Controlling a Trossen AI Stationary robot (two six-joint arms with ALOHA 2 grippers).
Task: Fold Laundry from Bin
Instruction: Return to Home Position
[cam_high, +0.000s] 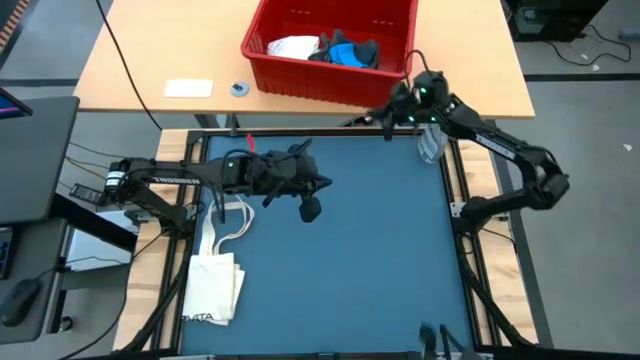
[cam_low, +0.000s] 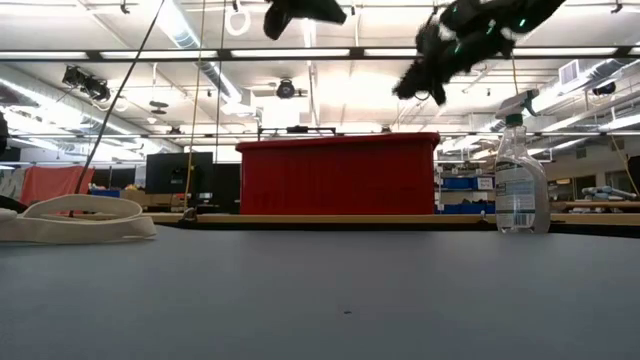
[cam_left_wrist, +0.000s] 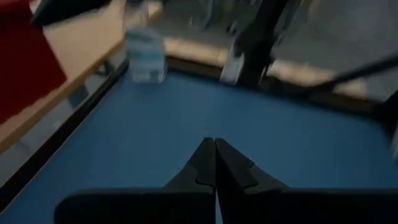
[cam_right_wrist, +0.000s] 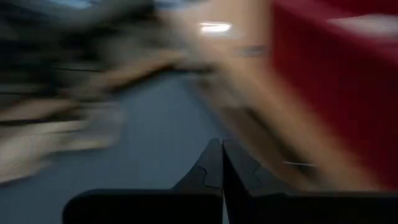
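Left end effector (cam_high: 312, 211) closed above table (cam_high: 385, 275)

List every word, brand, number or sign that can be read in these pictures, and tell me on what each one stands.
"VITA", with unclear letters before it: on the cream tote bag, at the end away from its handles.
The label on the clear bottle: print too small to read.
The white card on the wooden table: no print can be seen.
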